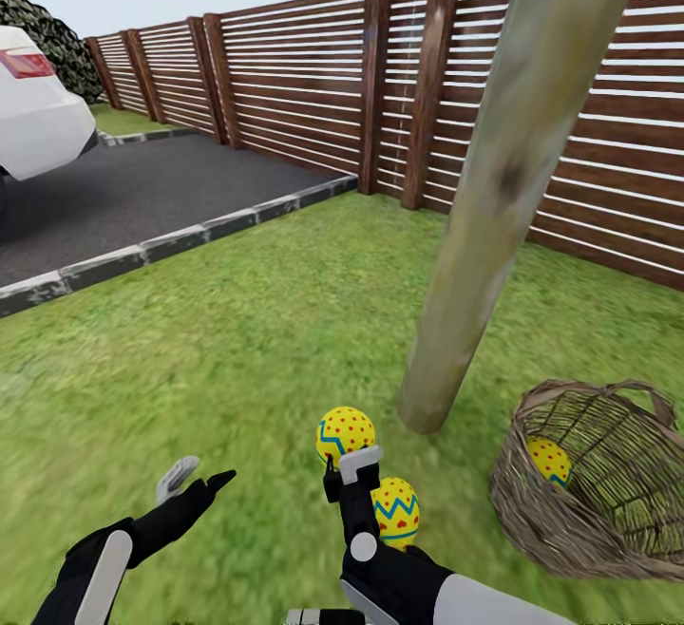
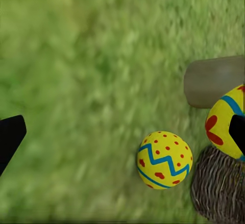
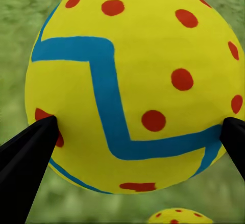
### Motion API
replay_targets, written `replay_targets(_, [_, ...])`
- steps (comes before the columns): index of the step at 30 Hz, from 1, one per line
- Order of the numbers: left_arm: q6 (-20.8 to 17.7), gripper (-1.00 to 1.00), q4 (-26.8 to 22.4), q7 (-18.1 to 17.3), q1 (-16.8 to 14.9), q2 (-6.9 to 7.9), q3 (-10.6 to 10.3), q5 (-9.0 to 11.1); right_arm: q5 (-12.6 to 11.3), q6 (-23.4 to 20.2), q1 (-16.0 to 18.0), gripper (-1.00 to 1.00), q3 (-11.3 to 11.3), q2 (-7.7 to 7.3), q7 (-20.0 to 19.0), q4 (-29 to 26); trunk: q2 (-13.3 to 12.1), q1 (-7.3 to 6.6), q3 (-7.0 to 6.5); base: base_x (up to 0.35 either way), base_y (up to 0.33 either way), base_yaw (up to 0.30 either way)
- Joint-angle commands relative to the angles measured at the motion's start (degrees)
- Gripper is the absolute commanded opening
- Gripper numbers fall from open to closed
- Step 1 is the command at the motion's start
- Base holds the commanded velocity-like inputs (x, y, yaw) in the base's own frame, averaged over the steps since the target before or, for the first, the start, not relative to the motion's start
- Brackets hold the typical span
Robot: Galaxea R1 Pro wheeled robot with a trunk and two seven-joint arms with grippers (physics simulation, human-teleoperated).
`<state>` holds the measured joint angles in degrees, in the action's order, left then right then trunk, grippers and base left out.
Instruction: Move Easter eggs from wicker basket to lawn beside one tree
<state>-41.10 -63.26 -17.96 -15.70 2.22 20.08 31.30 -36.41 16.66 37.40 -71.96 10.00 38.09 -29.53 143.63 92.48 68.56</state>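
Note:
My right gripper (image 1: 348, 466) is shut on one Easter egg (image 1: 345, 433), yellow with red dots and a blue zigzag, held above the lawn (image 1: 237, 340) close to the tree (image 1: 494, 198). The right wrist view shows this egg (image 3: 127, 81) between my two fingers. A second egg (image 1: 399, 511) sits beside my right arm, near the trunk's foot. The third egg (image 1: 550, 460) lies inside the wicker basket (image 1: 608, 530), right of the trunk. My left gripper (image 1: 199, 481) hangs open over grass. In its wrist view, two eggs (image 2: 164, 160) (image 2: 223, 122) show beside the trunk (image 2: 212, 81) and basket (image 2: 219, 193).
A brown slatted fence (image 1: 304, 84) runs behind the tree. A dark paved driveway (image 1: 142, 188) with a grey kerb (image 1: 180, 240) lies at the far left, and a white car (image 1: 33, 103) stands on it. Open grass stretches left of the trunk.

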Motion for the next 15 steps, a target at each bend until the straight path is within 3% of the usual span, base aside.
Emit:
replay_targets(1, [-0.4, 1.00, 0.0, -0.2, 0.0, -0.14, 0.1, 0.1, -0.5, 0.3, 0.1, -1.00, -0.5, 0.00, 0.3, 0.1, 0.0, 0.01, 0.27, 0.000, 0.000, 0.000])
replay_targets(15, [-0.4, 1.00, 0.0, -0.1, 0.0, -0.46, 0.1, 0.1, -0.5, 0.3, 0.1, -1.00, -0.6, 0.00, 0.3, 0.4, 0.2, 0.37, 3.38, 0.000, 0.000, 0.000])
